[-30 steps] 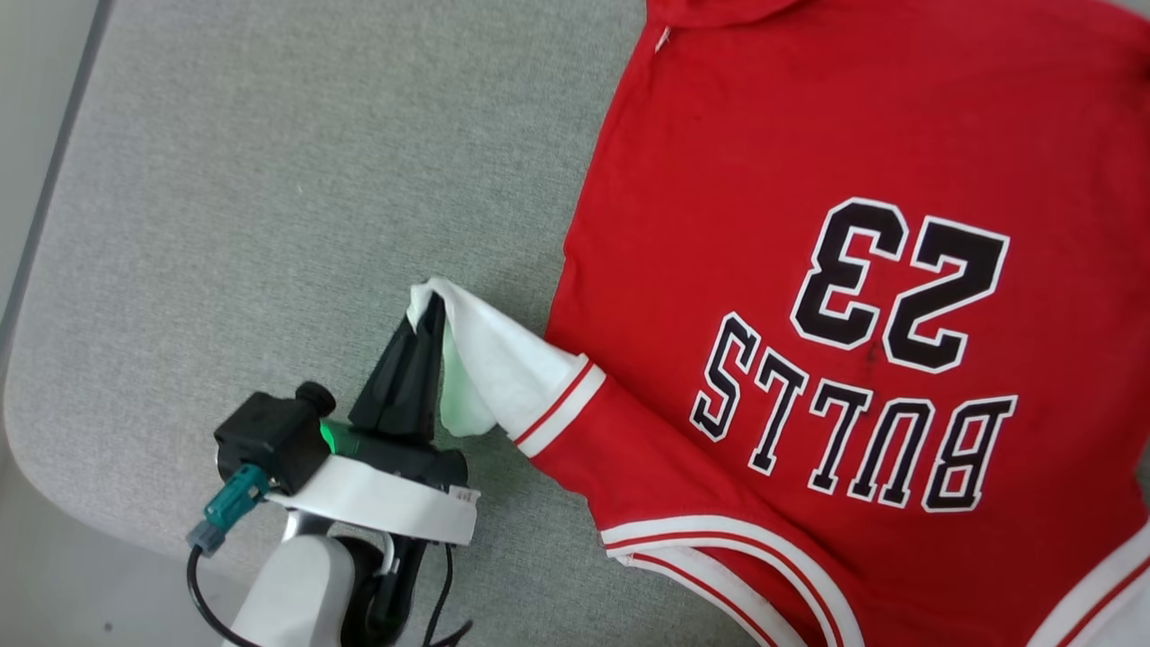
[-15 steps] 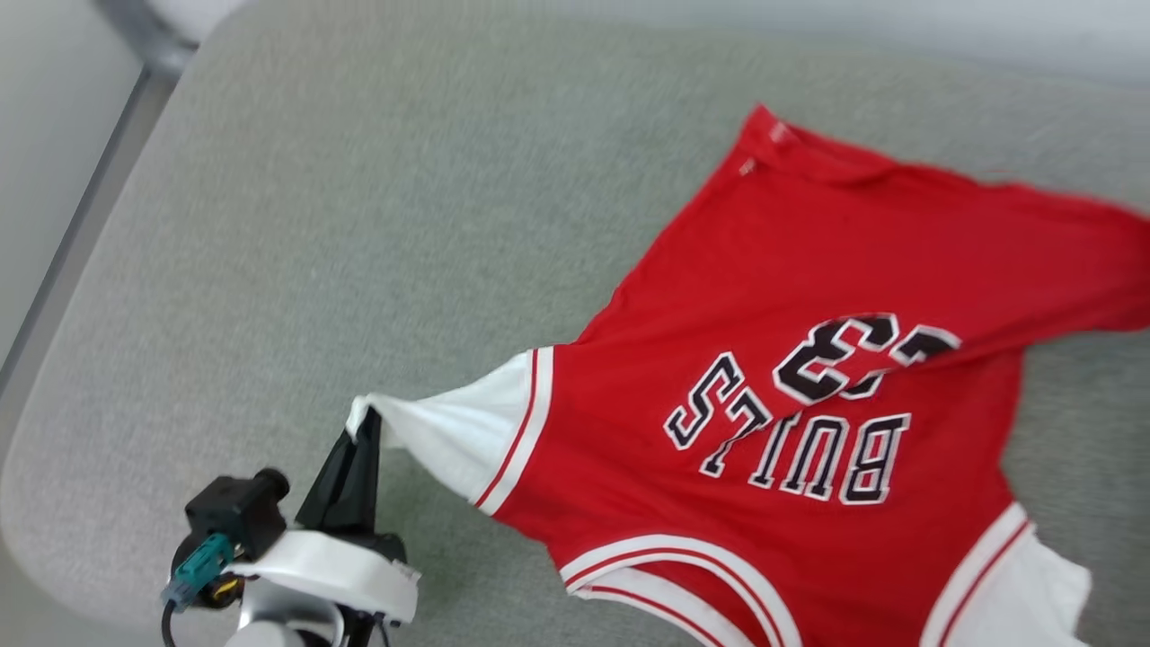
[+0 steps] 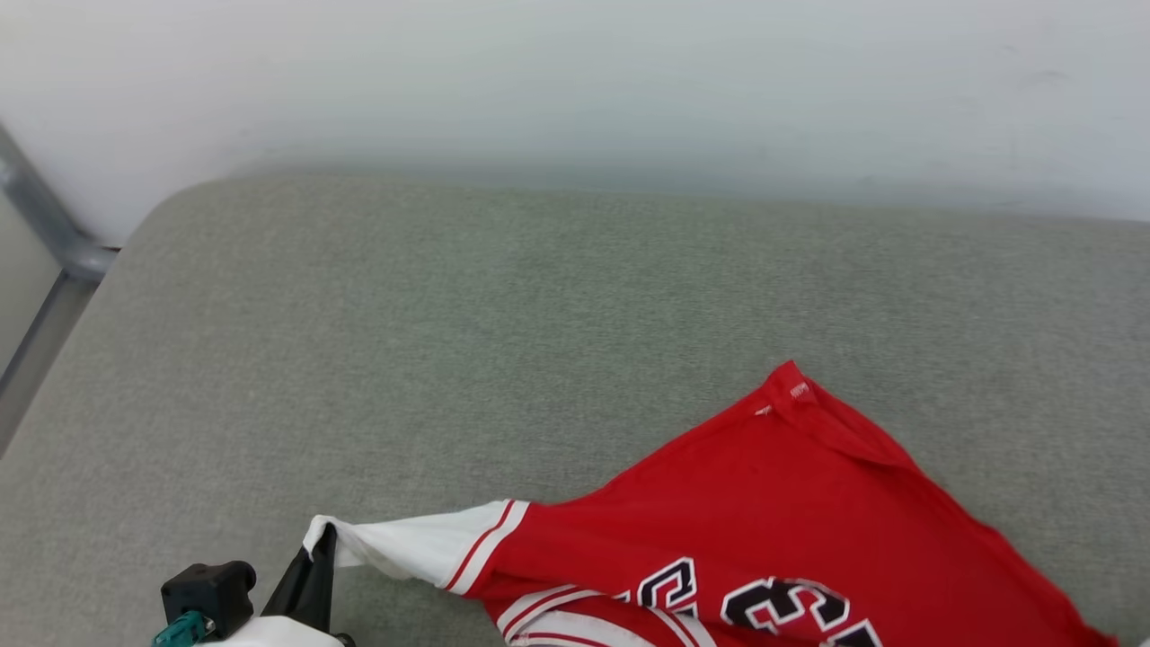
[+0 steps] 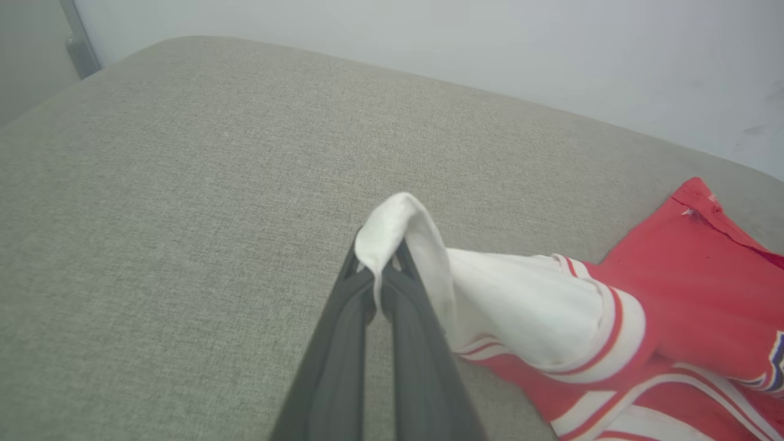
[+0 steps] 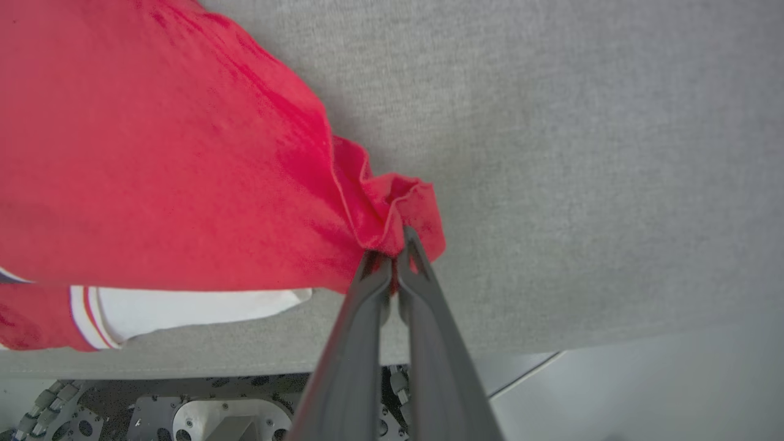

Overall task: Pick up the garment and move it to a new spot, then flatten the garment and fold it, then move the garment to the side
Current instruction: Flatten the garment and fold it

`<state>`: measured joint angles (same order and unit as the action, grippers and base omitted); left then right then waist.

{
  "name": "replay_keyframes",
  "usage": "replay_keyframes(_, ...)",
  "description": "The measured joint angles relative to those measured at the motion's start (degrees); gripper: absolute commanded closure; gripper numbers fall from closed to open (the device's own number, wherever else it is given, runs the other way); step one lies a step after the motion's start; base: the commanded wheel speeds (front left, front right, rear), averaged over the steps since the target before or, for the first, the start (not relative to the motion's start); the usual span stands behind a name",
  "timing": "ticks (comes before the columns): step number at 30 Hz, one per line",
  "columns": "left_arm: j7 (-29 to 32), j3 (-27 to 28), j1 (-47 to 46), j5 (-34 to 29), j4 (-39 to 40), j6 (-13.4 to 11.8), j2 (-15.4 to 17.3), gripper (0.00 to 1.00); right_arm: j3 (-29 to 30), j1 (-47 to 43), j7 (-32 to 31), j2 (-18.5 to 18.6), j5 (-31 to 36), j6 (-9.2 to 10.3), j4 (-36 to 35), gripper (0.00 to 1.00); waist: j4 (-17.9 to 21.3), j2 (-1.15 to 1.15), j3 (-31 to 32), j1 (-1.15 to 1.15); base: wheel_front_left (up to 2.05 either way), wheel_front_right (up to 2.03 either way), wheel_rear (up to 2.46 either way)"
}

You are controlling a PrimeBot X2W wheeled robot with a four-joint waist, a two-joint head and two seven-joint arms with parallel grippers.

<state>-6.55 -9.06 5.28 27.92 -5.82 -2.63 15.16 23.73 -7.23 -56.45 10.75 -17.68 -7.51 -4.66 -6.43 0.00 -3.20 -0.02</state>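
In the head view, a grey metal rail (image 3: 45,235) runs down the far left edge at 9 o'clock, beside the rounded corner of the grey fabric-covered tabletop (image 3: 377,341). At 7 o'clock the left end effector (image 3: 319,539) rises from the bottom edge. Its two dark fingers are pressed together on the cuff of the white sleeve (image 3: 413,544), and in the left wrist view the cuff is folded over the closed tips (image 4: 380,269). From that pinch the sleeve stretches toward 3 o'clock, lifted off the tabletop, to the red-and-white striped trim (image 3: 481,539).

The red garment (image 3: 764,503) spreads across the 5 o'clock part of the head view. Its hem corner peaks toward 12 o'clock, and part of the black, white-edged print (image 3: 782,607) is cut off by the bottom edge. A pale wall (image 3: 575,81) stands behind the tabletop at 12 o'clock.

In the right wrist view, the right end effector (image 5: 398,251) is clamped tight on a bunched red hem corner (image 5: 398,202). The garment's plain red cloth (image 5: 153,153) drapes away toward 10 o'clock, and the other white sleeve (image 5: 196,309) hangs at 8 o'clock.
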Motion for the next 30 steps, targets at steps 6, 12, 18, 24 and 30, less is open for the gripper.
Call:
replay_keyframes(6, 0.93, 0.07, 0.98, 0.49, 0.15, -0.42, 0.38, 1.00, -0.52, -7.43, 2.16, -4.87, -0.04, 0.00, -2.56, 0.62, 2.92, 0.00, 1.32, 0.00, 0.00, 0.00, 0.00)
replay_keyframes(12, 1.11, -0.31, 0.97, 0.51, 0.49, -0.47, 0.52, 1.00, -1.44, -7.88, 13.15, -6.73, -0.75, 0.00, -2.33, 0.00, 3.78, 0.00, 1.26, 0.01, 0.00, 0.00, 0.00)
replay_keyframes(18, 1.10, -1.05, 0.03, 0.41, 0.98, -0.47, 0.55, 1.00, -4.20, -3.22, 32.29, -6.24, 0.53, -0.01, -0.74, 0.00, 3.95, 0.00, 0.68, 0.02, 0.00, 0.00, 0.00)
replay_keyframes(24, 1.08, -1.62, -2.07, -0.11, 2.20, -0.49, 0.55, 1.00, -9.37, 3.02, 42.34, -3.25, 0.52, 0.01, 3.71, 0.00, 3.38, 0.00, -0.79, 0.02, 0.00, 0.00, 0.00)
replay_keyframes(30, 0.46, -2.18, -4.61, -0.46, 4.21, -0.42, 0.30, 1.00, -17.33, 13.79, 38.42, 2.32, -1.41, 0.01, 9.02, 0.00, 2.54, 0.00, -3.99, 0.02, 0.00, 0.00, 0.00)
